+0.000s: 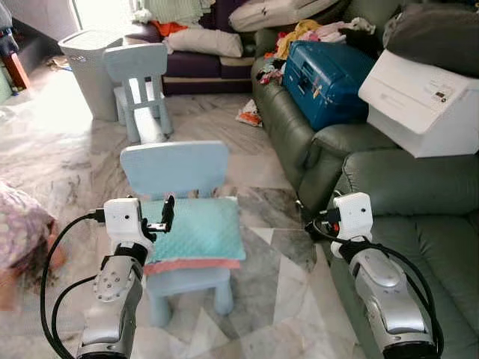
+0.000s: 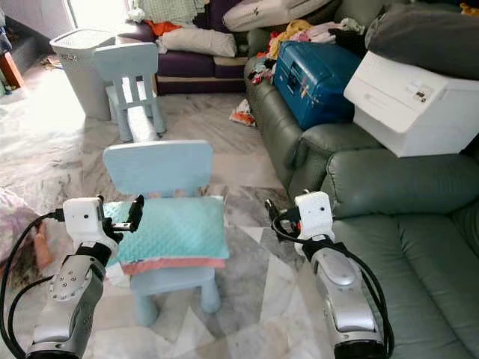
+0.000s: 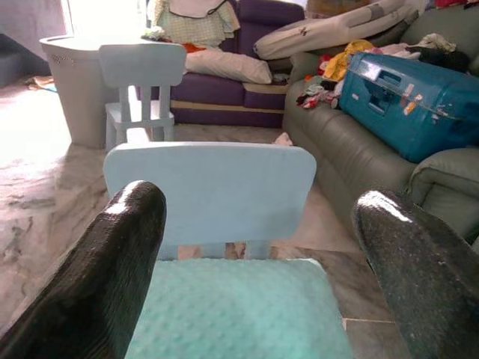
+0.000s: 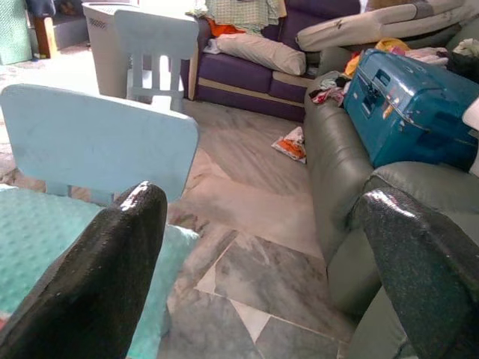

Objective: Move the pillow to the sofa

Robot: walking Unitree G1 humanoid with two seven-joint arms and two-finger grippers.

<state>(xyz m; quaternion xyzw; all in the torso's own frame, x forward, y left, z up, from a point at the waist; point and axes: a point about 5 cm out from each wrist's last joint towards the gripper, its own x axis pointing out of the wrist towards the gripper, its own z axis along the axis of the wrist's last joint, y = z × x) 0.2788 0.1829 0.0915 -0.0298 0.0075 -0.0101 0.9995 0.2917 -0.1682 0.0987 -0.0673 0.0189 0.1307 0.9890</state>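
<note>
On the small blue chair, the teal pillow is lying flat, not yet lifted. The left end effector is being held wide open at its near edge; the right end effector is being held open beside the chair. The green sofa is waiting; the grabbing and carrying are yet to be done.

Mint-green dimpled pillow with a coral edge on a pale blue chair; beside the chair, grey-green sofa, blue suitcase.
</note>
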